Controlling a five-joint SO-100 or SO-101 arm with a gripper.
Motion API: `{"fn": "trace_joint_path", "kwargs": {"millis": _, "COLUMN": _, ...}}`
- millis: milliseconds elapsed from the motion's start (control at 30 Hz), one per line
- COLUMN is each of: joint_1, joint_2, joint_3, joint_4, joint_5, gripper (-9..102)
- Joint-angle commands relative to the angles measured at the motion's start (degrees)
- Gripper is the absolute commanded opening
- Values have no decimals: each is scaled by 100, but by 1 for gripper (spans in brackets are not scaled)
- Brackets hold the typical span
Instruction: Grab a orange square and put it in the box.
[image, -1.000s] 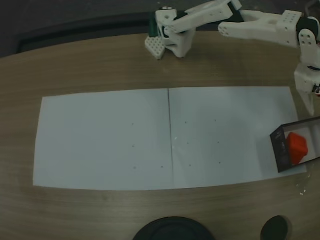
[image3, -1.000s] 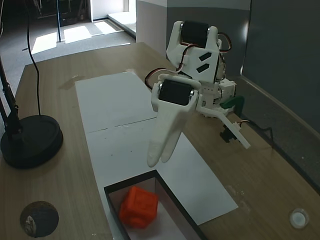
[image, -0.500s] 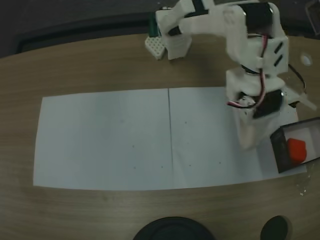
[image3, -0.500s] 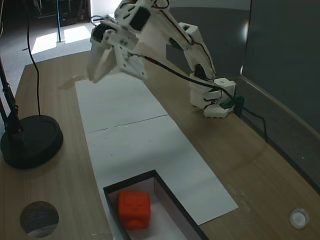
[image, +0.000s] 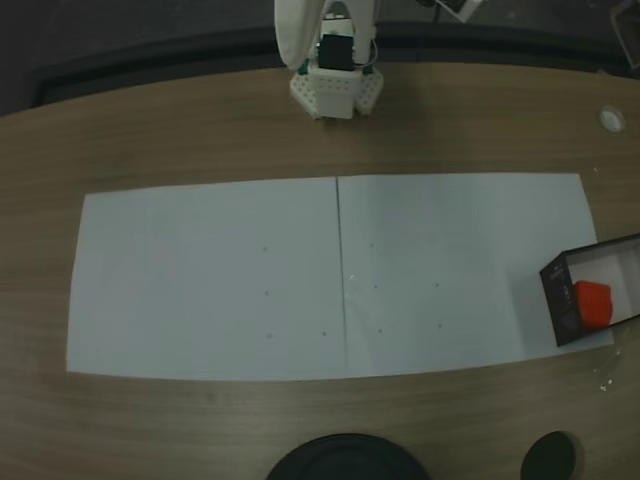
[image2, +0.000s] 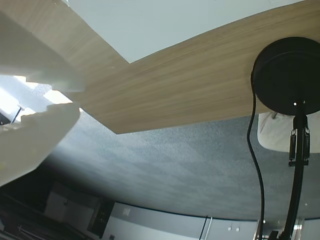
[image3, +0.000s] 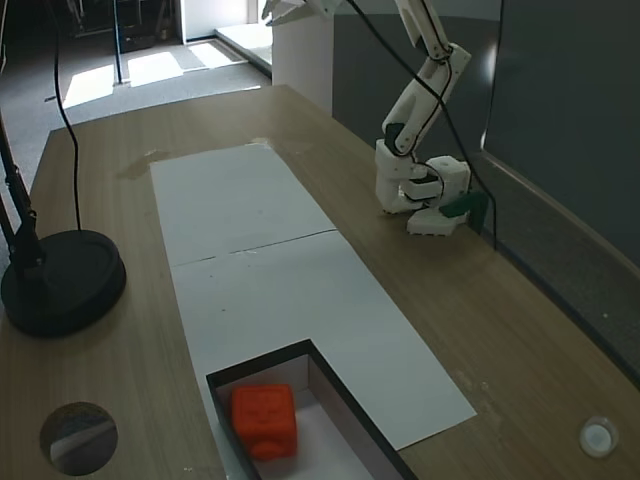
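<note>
1. The orange square is seen lying inside the box, against its near-left wall in a fixed view; in a fixed view it sits by the dark left wall of the box

2. The gripper is seen in the wrist view, raised well above the table and well apart from the box; its white fingers are parted by a narrow gap and nothing is held

3. The arm is lifted high over its base

4. The task is judged done; no grasp is called for
</note>
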Motion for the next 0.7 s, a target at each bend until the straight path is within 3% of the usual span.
{"fn": "trace_joint_path", "kwargs": {"millis": 0, "joint_1": -9, "joint_2": 1670, "joint_3": 1582, "joint_4": -308, "joint_5": -237, "gripper": 0}}
{"fn": "trace_joint_path", "kwargs": {"millis": 267, "joint_1": 35, "joint_2": 4298, "joint_3": 4975, "joint_4": -1714, "joint_5": -475, "gripper": 0}}
{"fn": "trace_joint_path", "kwargs": {"millis": 667, "joint_1": -26, "joint_2": 5537, "joint_3": 7400, "joint_4": -3472, "joint_5": -422, "gripper": 0}}
